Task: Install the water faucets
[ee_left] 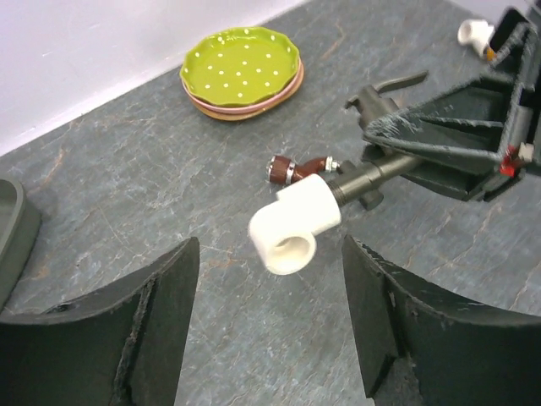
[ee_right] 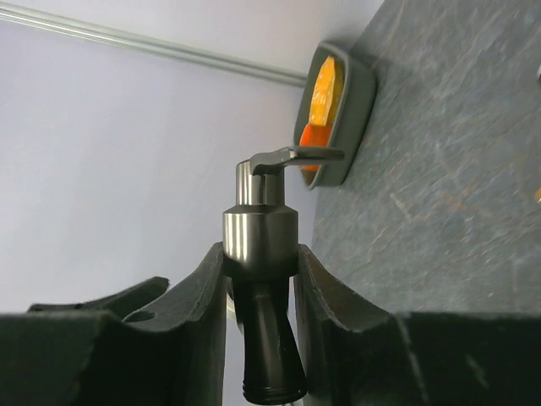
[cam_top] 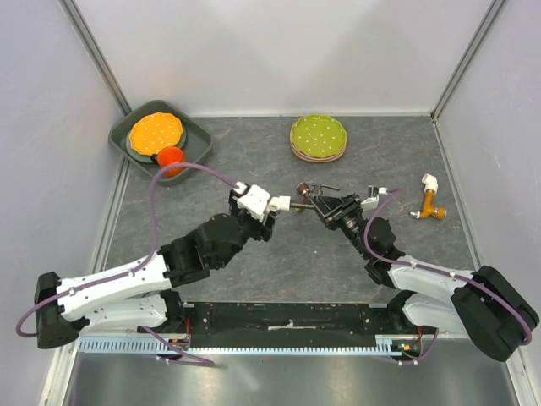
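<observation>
My right gripper [cam_top: 321, 203] is shut on the dark grey crank-shaped tap [ee_right: 260, 245], clamped at its body with the lever sticking out past the fingers. The tap is held level above the table. A white elbow fitting [ee_left: 296, 224] sits on the end of its stem [ee_left: 372, 173]. My left gripper [ee_left: 270, 288] is open and empty, with the elbow just ahead of its fingertips and apart from them. In the top view the elbow [cam_top: 281, 203] lies between the two grippers. A reddish-brown tap [ee_left: 300, 167] lies on the table just behind it.
A brass-orange tap with a second white elbow [cam_top: 431, 201] lies at the right. Stacked green dotted plates [cam_top: 318, 137] stand at the back centre. A grey tray [cam_top: 196, 135] at the back left holds an orange plate and an orange cup [cam_top: 171, 157]. Walls enclose the table.
</observation>
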{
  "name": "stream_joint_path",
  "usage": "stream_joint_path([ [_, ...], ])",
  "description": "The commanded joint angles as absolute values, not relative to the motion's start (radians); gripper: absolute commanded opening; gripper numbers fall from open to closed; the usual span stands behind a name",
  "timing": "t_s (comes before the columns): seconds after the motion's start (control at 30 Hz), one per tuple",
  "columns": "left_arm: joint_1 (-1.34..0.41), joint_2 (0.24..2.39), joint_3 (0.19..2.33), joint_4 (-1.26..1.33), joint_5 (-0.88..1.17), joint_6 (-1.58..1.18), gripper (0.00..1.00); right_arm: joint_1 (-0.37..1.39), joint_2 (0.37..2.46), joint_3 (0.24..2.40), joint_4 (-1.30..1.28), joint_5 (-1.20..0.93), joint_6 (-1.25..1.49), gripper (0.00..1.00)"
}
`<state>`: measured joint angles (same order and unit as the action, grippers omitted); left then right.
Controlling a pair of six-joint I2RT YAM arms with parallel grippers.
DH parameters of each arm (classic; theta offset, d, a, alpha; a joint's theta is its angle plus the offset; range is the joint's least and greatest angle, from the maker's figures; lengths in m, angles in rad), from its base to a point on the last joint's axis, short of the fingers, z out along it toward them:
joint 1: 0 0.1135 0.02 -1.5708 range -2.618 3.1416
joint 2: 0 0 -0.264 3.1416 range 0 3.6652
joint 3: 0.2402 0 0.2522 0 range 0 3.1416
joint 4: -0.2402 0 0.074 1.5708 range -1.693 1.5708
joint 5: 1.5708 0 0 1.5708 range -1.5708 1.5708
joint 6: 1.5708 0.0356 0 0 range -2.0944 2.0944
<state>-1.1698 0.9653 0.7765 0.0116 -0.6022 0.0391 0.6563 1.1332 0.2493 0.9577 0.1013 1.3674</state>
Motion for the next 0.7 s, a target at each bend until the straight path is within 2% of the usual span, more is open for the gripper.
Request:
stream_joint_path([
  [0.0,-1.021,0.905,0.837,-0.039,-0.427,-0.142,0.75,0.643,1.086,0.274,1.055,0.109,1.212,0.00],
  [0.13,-0.836,0.934,0.911,-0.127,-0.064,-0.261,0.77,0.620,1.089,0.281,1.104,0.029,1.108,0.00],
  [0.2,-0.745,0.966,0.942,-0.159,0.048,-0.310,0.77,0.603,1.094,0.284,1.158,0.003,1.048,0.00],
  [0.33,-0.638,1.043,0.991,-0.199,0.349,-0.357,0.80,0.566,1.129,0.299,1.274,-0.145,0.962,0.00],
  [0.43,-0.598,1.074,1.011,-0.218,0.486,-0.362,0.83,0.526,1.169,0.316,1.375,-0.271,0.963,0.00],
  [0.67,-0.545,1.106,1.020,-0.219,0.626,-0.361,0.84,0.459,1.298,0.365,1.650,-0.491,1.063,0.00],
])
